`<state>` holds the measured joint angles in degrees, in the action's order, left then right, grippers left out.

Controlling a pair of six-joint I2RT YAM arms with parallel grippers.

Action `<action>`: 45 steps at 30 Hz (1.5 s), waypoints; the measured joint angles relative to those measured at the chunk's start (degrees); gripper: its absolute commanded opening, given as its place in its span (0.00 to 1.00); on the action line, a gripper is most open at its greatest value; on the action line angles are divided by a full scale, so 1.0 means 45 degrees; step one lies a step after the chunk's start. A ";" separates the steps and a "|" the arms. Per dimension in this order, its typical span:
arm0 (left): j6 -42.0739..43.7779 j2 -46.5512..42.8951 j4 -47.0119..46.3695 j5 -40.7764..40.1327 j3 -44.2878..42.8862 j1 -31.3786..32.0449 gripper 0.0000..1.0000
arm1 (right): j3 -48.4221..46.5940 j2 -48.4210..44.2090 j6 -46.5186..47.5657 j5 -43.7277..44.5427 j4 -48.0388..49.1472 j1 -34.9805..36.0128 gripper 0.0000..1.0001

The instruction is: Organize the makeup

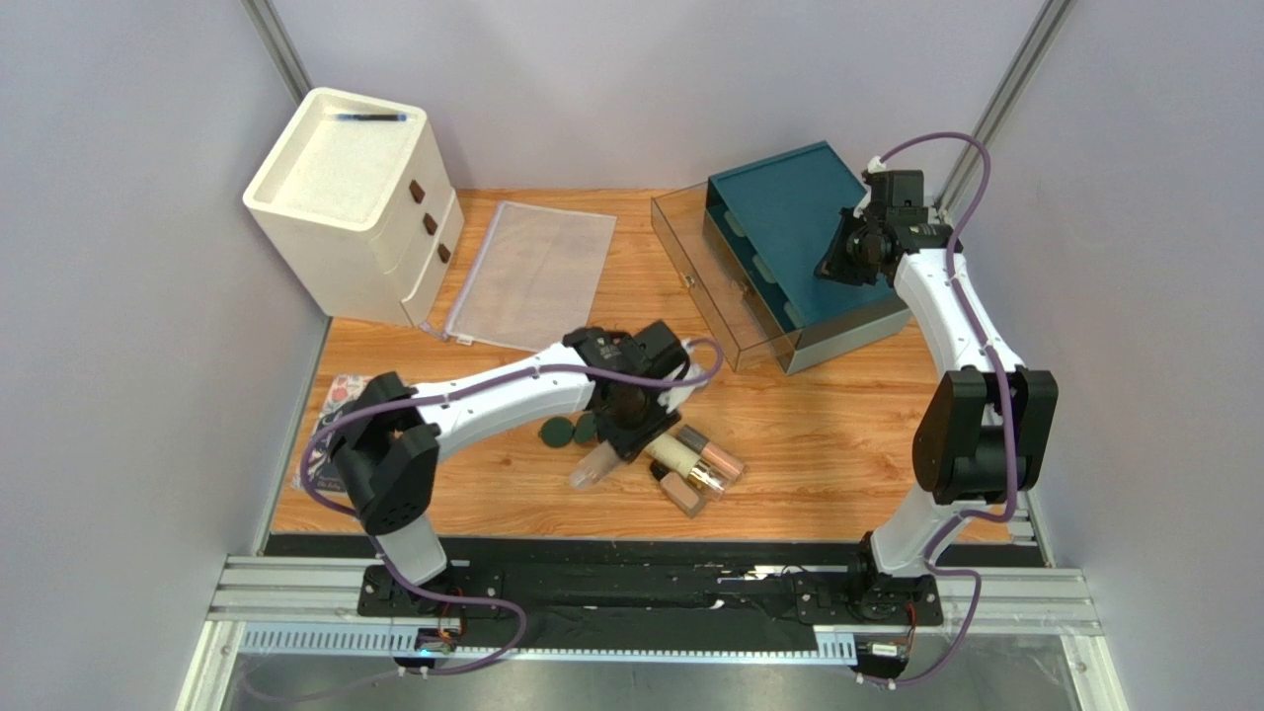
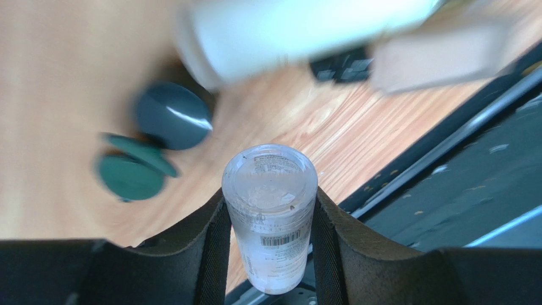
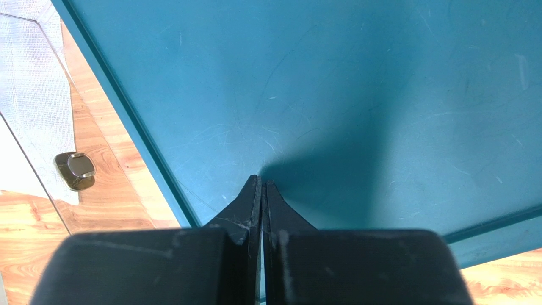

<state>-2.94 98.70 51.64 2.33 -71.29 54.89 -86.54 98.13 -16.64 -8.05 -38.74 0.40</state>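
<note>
Pinching a clear bottle (image 2: 270,190) across its body, the left gripper (image 2: 269,202) has one dark finger (image 2: 213,241) pressed on each side. The bottle's round end faces the wrist camera and a barcode label shows lower down between the jaws. Whether its far end touches the wooden table (image 2: 356,127) cannot be told. Beyond the jaws and to their left lie three dark round compacts (image 2: 130,176), blurred, two of them overlapping and the darkest one (image 2: 173,115) just past them. Straight ahead of the jaws, further out, a pale tube (image 2: 286,32) and a beige piece (image 2: 439,57) show only as smears. From above, the left gripper (image 1: 635,422) sits low over the table with the compacts (image 1: 558,433) close on one side. The pinkish-beige bottles (image 1: 698,456) lie in a small cluster on the other side. The right gripper (image 3: 262,190) has its jaws pressed together with nothing between them, the tips over the flat top of the teal drawer unit (image 3: 382,95). To the left of those jaws, past the unit's edge, a small metal knob (image 3: 75,168) shows, with a mesh pouch (image 3: 32,82) beyond it. The overhead view puts the right gripper (image 1: 849,255) over the near right part of the teal unit's top, well apart from the makeup.
</note>
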 measured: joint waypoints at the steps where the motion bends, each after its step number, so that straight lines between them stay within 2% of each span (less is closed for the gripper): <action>1: -0.0068 -0.0204 0.0233 -0.0107 -0.0947 0.0005 0.00 | -0.0034 0.0024 -0.0005 -0.0005 -0.0010 0.0000 0.00; 5: -0.0248 -0.0427 0.0214 -0.0126 -0.4405 -0.0131 0.00 | -0.0121 0.0083 -0.0005 -0.0010 -0.0083 0.0000 0.00; 9: -0.0656 0.0214 0.0078 0.0801 -0.7825 -0.0622 0.00 | -0.0131 0.0102 -0.0005 -0.0029 -0.0087 -0.0005 0.00; 13: -0.1647 0.2108 -0.0476 0.2574 -1.0880 -0.1622 0.00 | -0.0146 0.0126 -0.0005 -0.0126 -0.0092 -0.0029 0.00; 16: -0.3007 0.3925 -0.1501 0.4046 -1.2439 -0.2531 0.00 | -0.0175 0.0151 0.0000 -0.0180 -0.0092 -0.0039 0.00; 20: -0.5790 0.5727 -0.3531 0.5848 -1.2667 -0.3623 0.00 | -0.0238 0.0272 0.0019 -0.0301 0.0039 -0.0039 0.00; 26: -0.8820 0.7057 -0.5785 0.6654 -1.2682 -0.4478 0.02 | -0.0291 0.0321 0.0092 -0.0452 0.0000 -0.0189 0.00; 28: -0.9316 0.7281 -0.6115 0.6703 -1.2818 -0.4532 0.13 | -0.0355 0.0369 0.0092 -0.0597 -0.0024 -0.0238 0.00; 29: -0.9466 0.7417 -0.6154 0.6717 -1.3002 -0.4532 0.24 | -0.0384 0.0393 0.0092 -0.0665 -0.0049 -0.0262 0.00; 30: -0.9588 0.7543 -0.6193 0.6722 -1.3216 -0.4507 0.30 | -0.0408 0.0418 0.0092 -0.0709 -0.0058 -0.0277 0.00; 32: -0.9661 0.7626 -0.6198 0.6727 -1.3391 -0.4454 0.50 | -0.0457 0.0466 0.0092 -0.0743 -0.0053 -0.0282 0.00; 33: -0.9661 0.7626 -0.6183 0.6732 -1.3425 -0.4444 0.54 | -0.0476 0.0491 0.0092 -0.0758 -0.0044 -0.0287 0.00; 38: -0.9602 0.7626 -0.5989 0.6708 -1.3440 -0.4386 0.64 | -0.0534 0.0534 0.0092 -0.0811 -0.0073 -0.0301 0.00; 45: -0.9573 0.7626 -0.5999 0.6703 -1.3440 -0.4430 0.65 | -0.0544 0.0559 0.0092 -0.0860 -0.0024 -0.0301 0.00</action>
<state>-46.02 133.01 24.64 32.49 -131.76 34.96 -88.99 100.64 -16.23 -11.92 -38.85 -0.95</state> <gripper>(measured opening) 0.651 0.003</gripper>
